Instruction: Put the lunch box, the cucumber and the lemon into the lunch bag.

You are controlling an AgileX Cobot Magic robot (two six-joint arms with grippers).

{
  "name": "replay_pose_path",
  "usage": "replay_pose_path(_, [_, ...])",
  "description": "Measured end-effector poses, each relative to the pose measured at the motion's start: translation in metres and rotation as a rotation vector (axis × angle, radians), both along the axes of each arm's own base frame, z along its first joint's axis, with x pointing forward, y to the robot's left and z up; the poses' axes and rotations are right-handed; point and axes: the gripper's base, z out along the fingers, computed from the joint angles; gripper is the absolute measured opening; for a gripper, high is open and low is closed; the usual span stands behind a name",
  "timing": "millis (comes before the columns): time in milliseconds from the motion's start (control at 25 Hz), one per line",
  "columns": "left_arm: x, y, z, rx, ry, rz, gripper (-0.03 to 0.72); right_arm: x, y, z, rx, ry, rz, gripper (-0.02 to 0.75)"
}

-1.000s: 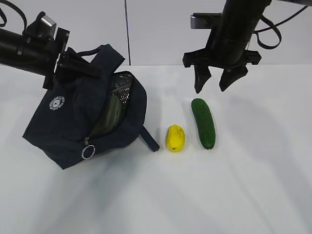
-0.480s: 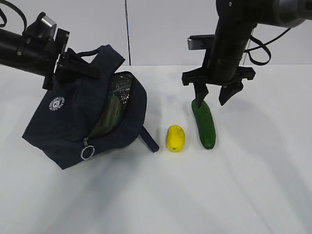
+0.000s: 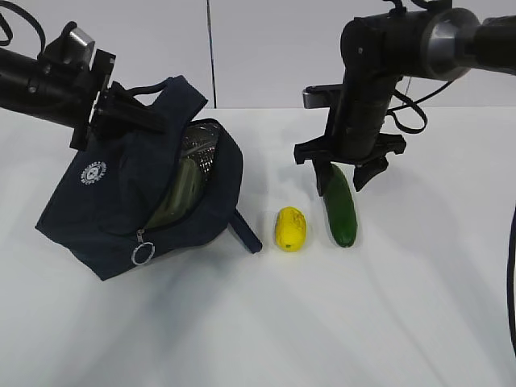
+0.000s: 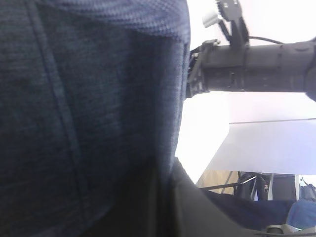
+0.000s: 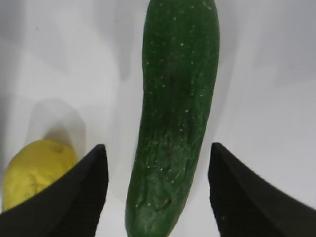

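The dark green cucumber (image 3: 339,207) lies on the white table; its far end sits between the fingers of my open right gripper (image 3: 343,175). In the right wrist view the cucumber (image 5: 175,113) runs up the middle with a black finger (image 5: 79,197) on each side, not touching it. The yellow lemon (image 3: 290,228) lies just left of it and shows in the right wrist view (image 5: 34,170). The navy lunch bag (image 3: 121,201) is tilted open; my left gripper (image 3: 113,101) is shut on the fabric of its upper edge. The sage-lidded lunch box (image 3: 184,189) sits inside. The left wrist view shows bag fabric (image 4: 89,108) on the left, and my right arm and the room beyond on the right.
The bag's silver ring pull (image 3: 143,255) hangs at its front edge, and a loose strap (image 3: 246,230) reaches toward the lemon. The white table (image 3: 403,306) stretches to the front and right. A pale wall stands behind.
My right gripper has come down and slightly left, from above the table to straddling the cucumber's far end. The left arm and the bag have stayed put.
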Motion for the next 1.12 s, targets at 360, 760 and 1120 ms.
replay_pose_path(360, [0.000, 0.000, 0.000, 0.001, 0.000, -0.002, -0.009, 0.007, 0.000, -0.019, -0.026, -0.002, 0.000, 0.477])
replay_pose_path(760, [0.000, 0.000, 0.000, 0.002, 0.000, -0.003, -0.009, 0.010, 0.000, -0.019, -0.024, -0.030, 0.003, 0.477])
replay_pose_path(1120, [0.000, 0.000, 0.000, 0.003, 0.001, -0.004, -0.009, 0.011, -0.002, -0.021, -0.059, -0.040, 0.015, 0.477])
